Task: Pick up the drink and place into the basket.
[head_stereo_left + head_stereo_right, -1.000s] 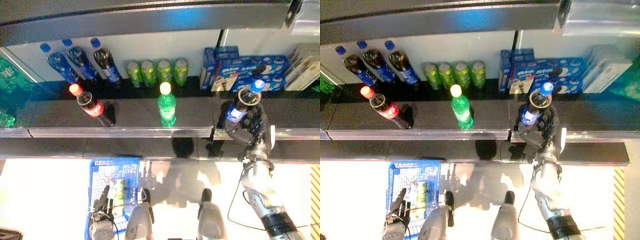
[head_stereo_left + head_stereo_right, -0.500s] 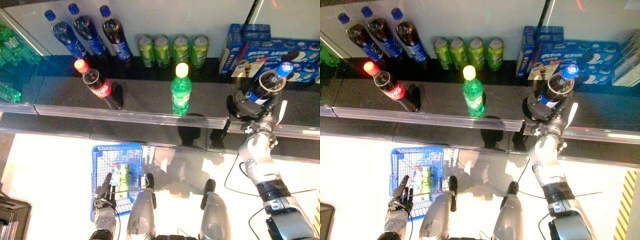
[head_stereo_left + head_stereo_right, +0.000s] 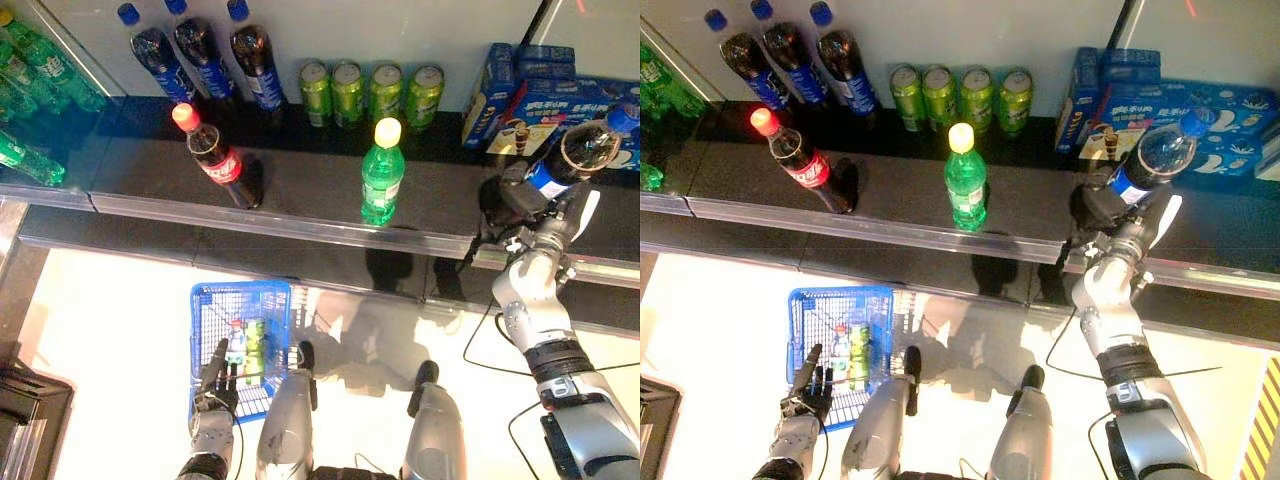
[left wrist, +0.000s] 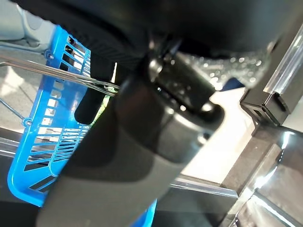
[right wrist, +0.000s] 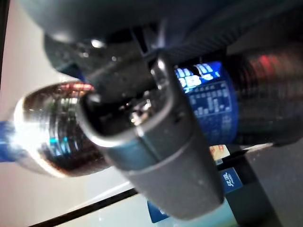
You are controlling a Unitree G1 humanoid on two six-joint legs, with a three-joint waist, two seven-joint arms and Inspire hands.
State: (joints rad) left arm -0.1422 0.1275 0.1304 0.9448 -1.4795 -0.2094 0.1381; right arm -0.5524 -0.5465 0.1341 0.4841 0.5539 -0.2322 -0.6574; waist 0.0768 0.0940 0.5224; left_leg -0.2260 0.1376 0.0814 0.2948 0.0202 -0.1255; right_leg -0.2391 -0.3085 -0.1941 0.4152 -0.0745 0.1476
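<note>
Drink (image 3: 572, 157) is clasped tilted in the right hand (image 3: 520, 200) above the shelf (image 3: 300, 195); it should be kept firmly held while carried to the basket (image 3: 240, 345), whose handle is gripped by the left hand (image 3: 212, 398).

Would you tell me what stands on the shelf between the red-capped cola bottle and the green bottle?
Nothing: in the left eye view the shelf is bare between the red-capped cola bottle and the green bottle.

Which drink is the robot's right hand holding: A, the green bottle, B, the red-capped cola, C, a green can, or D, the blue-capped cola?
D: the right hand is curled round the blue-capped cola, tilted above the shelf, while the green bottle, the red-capped cola and the cans stand untouched.
</note>
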